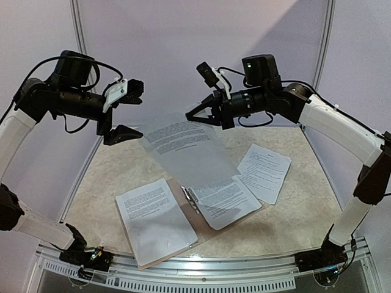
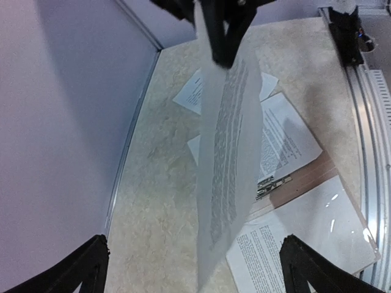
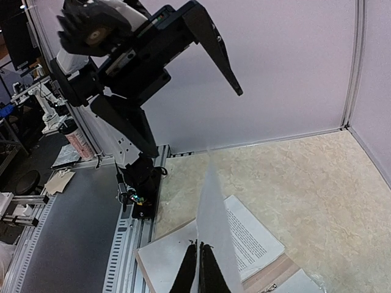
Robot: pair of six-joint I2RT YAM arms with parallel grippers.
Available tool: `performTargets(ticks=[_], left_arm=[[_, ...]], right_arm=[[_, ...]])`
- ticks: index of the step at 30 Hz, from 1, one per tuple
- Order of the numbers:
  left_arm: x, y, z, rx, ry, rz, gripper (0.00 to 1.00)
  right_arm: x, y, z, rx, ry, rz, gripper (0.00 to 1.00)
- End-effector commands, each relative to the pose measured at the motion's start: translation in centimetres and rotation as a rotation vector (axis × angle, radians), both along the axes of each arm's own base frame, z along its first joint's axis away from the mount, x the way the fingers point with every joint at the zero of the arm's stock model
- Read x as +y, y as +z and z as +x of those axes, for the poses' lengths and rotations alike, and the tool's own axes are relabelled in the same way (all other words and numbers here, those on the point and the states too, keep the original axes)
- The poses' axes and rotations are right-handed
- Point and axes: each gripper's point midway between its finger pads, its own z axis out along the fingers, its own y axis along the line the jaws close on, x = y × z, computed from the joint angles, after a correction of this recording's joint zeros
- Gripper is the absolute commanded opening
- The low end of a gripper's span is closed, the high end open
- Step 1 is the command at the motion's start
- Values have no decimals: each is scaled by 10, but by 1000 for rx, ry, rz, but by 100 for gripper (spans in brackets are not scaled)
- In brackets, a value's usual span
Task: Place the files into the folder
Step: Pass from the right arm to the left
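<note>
Nearest the arm bases, the folder (image 1: 178, 251) lies open and flat on the tabletop (image 1: 287, 226), with its clip (image 1: 190, 201) on the spine. A file (image 1: 153, 221) covers its left leaf. A second file (image 1: 225, 201) lies on the right leaf, lined up with the folder's edges, so it needs no squaring. Just beyond, to the right, a loose file (image 1: 264, 172) lies on the bare tabletop outside the folder and is not yet filed.

Above these, the held file (image 1: 183, 146) hangs in the air over the folder's far side. The right claw (image 1: 198, 113) is clenched on its upper edge. From that single pinch the thin paper sags down towards the right leaf, too limp to hold itself flat. The left claw (image 1: 127, 110) is released, with its fingers spread wide just beside the sheet's far-left corner. Whether it touches the paper I cannot tell. From that pose, it seems placed to take the free corner, so the sheet could be carried level and laid down without buckling.
</note>
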Motion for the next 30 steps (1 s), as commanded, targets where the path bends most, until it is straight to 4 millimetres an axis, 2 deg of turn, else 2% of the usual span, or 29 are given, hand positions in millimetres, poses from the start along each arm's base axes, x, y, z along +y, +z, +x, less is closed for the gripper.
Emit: performTargets(ticks=[1, 4, 5, 10, 14, 16, 18, 21, 22, 27, 30], left_arm=[[-18, -6, -46, 129, -219, -31, 99], [-26, -19, -55, 188, -267, -32, 99], [-28, -22, -53, 194, -262, -29, 96], [-33, -42, -54, 221, -270, 23, 65], [-35, -56, -47, 219, -235, 69, 28], [-34, -56, -43, 205, -210, 69, 18], [-32, -56, -37, 188, -181, 73, 19], [-30, -55, -28, 162, -138, 82, 42], [-30, -53, -23, 147, -118, 84, 46], [-25, -37, 13, 23, 22, 102, 51], [-26, -27, 26, -30, 50, 114, 53]], right_arm=[[12, 5, -5, -25, 34, 24, 0], [13, 9, -4, -40, 30, 37, 0], [13, 10, -3, -44, 29, 42, 0], [12, 14, -3, -56, 19, 50, 0], [12, 11, -5, -45, 34, 44, 0], [11, 9, -7, -45, 42, 37, 0], [10, 9, -10, -51, 55, 36, 0], [7, 7, -12, -56, 59, 29, 0], [7, 7, -13, -60, 61, 30, 0], [6, 8, -17, -50, 75, 44, 0], [6, 8, -17, -50, 76, 46, 0]])
